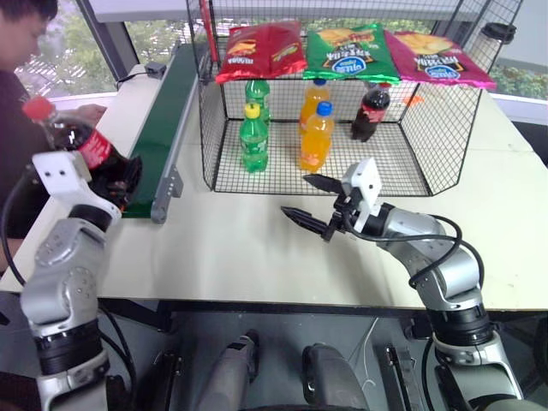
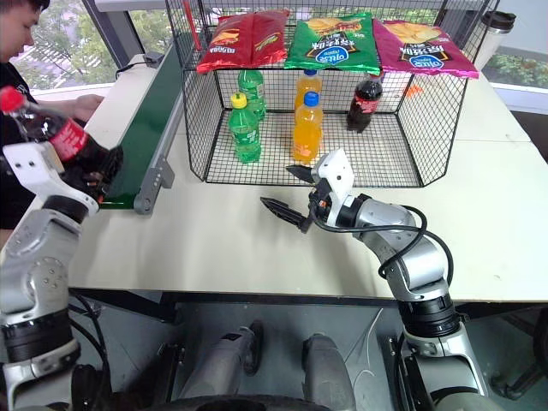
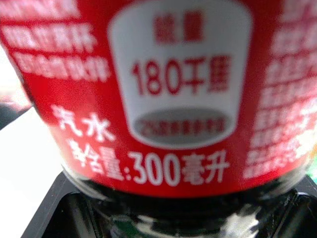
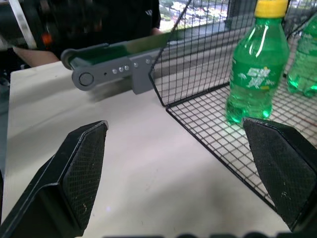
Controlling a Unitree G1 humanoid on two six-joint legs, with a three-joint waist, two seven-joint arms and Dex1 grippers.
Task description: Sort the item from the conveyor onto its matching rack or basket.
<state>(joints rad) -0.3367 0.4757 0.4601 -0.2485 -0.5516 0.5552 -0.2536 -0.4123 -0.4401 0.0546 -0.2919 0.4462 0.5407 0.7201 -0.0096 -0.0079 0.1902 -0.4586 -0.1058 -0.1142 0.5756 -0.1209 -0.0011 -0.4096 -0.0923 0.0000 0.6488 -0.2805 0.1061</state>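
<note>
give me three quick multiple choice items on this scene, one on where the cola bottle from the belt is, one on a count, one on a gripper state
1. Where is the cola bottle?
A. in the left gripper
B. lying on the conveyor
C. on top of the wire cage

2. How many green soda bottles stand in the cage?
A. one
B. two
C. four

3. How is the right gripper?
A. shut on a bottle
B. shut, empty
C. open, empty

Key: 1 A, the bottle sits tilted in the left gripper, above the belt's near end. 2 B, two green ones stand beside the two orange ones. 3 C, its fingers are spread over the bare table.
</note>
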